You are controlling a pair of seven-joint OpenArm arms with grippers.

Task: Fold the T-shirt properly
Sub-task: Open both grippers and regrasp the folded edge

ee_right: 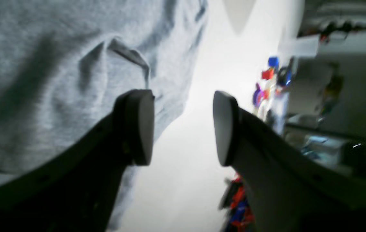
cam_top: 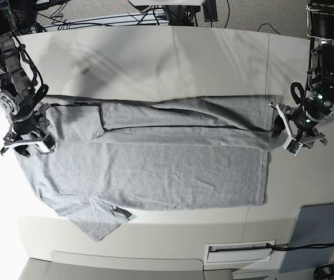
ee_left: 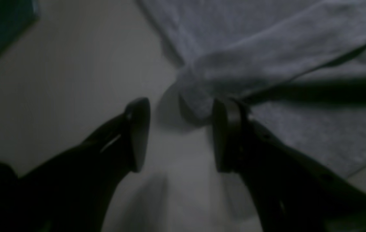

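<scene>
One grey T-shirt (cam_top: 155, 166) lies spread across the middle of the white tabletop (cam_top: 155, 52), plain side up, with no lettering showing. Its long axis runs from one arm to the other. The far long edge is folded over onto the body, forming a band that runs almost the whole length of the garment. One short sleeve (cam_top: 97, 221) sticks out toward the near edge of the tabletop; the other sleeve lies folded in under the band by the right arm.

Two arms are in view, one at each end of the shirt. The left gripper (ee_left: 179, 135) sits low at the hem end, its two fingers (ee_left: 137, 135) spread apart with nothing clamped between them. A bunched corner of the folded fabric lies just ahead of the fingertips, close to one finger; whether it touches is hard to tell in the dim wrist view. The right gripper (ee_right: 183, 127) is at the shoulder end, its two pads (ee_right: 142, 125) likewise parted and released, with bare tabletop showing in the gap and the shirt's cloth beside and behind one finger.

One grey-blue mat (cam_top: 321, 224) lies at the near corner of the tabletop on the left arm's side, apart from the shirt.
</scene>
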